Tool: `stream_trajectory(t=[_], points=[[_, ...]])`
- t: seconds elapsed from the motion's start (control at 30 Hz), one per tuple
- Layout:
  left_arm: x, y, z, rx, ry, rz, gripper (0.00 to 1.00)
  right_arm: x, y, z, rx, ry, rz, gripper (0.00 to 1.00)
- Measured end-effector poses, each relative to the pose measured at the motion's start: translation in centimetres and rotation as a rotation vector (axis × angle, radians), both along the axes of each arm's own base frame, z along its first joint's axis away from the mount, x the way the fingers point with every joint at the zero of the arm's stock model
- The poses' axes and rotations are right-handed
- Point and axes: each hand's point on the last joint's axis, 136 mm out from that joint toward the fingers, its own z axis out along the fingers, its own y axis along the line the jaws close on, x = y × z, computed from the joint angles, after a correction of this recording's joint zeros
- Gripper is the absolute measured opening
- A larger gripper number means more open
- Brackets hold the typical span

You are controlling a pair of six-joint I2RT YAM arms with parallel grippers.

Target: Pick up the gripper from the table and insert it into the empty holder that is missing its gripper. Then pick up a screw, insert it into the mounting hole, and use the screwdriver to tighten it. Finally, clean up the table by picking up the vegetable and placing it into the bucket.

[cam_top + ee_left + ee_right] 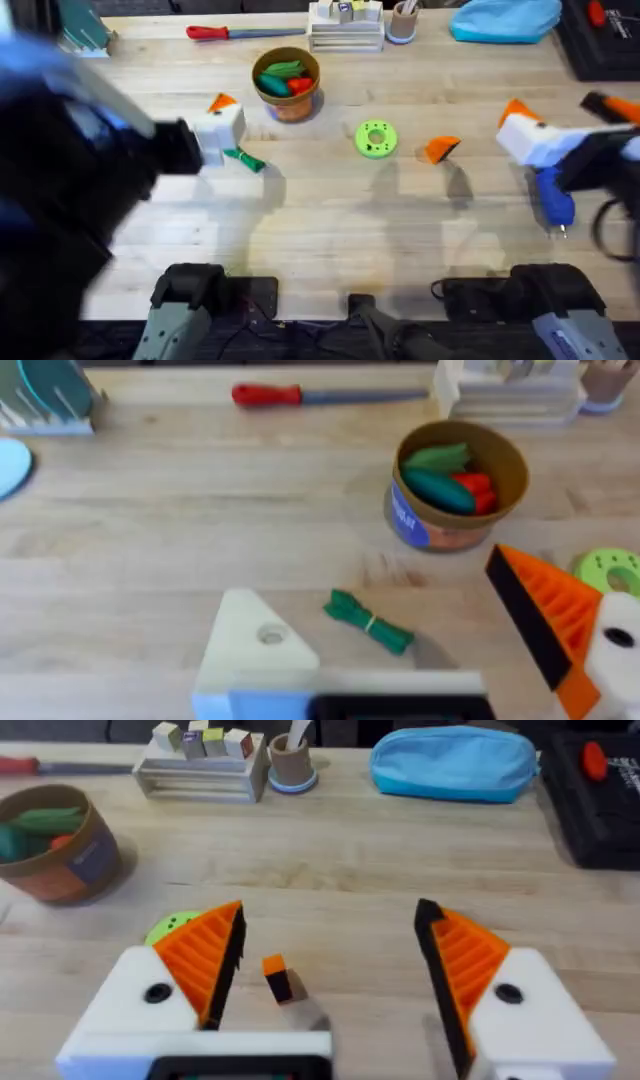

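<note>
Orange gripper [441,149] lying loose on the table [320,240], right of centre in the overhead view, just right of a flat green ring-shaped disc [376,138]; seen again between the right arm's own fingers in the right wrist view [280,978], touching neither. Blue screwdriver [553,198] flat on the table at the right, partly under the right arm. Slim dark-green vegetable [245,160] left of centre, just below and right of the left pincer [218,132]; in the left wrist view [368,622] lying on bare wood, apart from the fingers. Brown-orange bucket [287,80] upright in the upper middle, already holding green and red toy vegetables.

Left pincer released, grasping nothing: one white holder bare with an open mounting hole [270,633], the other carrying an orange ribbed finger [555,615]. Right pincer [330,965] also spread wide, both orange fingers fitted, nothing between them but the loose gripper on the table beneath.

Along the top edge of the overhead view: red-handled tool [225,32], rack of white blocks [345,22], small cup [402,20], blue pouch [505,20].
</note>
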Motion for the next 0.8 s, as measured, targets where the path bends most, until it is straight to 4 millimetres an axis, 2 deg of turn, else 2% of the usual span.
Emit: stream_trajectory(t=[0.13,0.2,0.27,0.43,0.53,0.67,0.8], points=[[1.6,0.0,1.5,-0.002,0.131,0.000,0.993,0.9,0.0,2.5,-0.023,0.072,0.010,0.992],[3.0,-0.2,2.4,-0.008,0.156,-0.009,0.992,1.7,0.0,3.2,-0.028,0.093,0.013,0.994],[3.8,-0.4,2.2,-0.014,0.197,-0.018,0.993,2.3,0.1,3.2,-0.030,0.113,0.018,0.992],[3.3,-0.7,-1.7,-0.044,0.394,-0.014,0.993,3.0,0.1,2.1,-0.035,0.163,0.024,0.992],[2.6,-0.8,-4.6,-0.132,0.541,0.068,0.992,3.0,0.1,2.0,-0.034,0.169,0.025,0.992],[3.3,-0.9,-7.8,-0.252,0.647,0.194,0.993,3.0,0.1,2.0,-0.034,0.169,0.025,0.992],[3.1,-1.6,-11.6,-0.332,0.789,0.261,0.979,3.0,0.1,2.0,-0.035,0.168,0.025,0.992]])
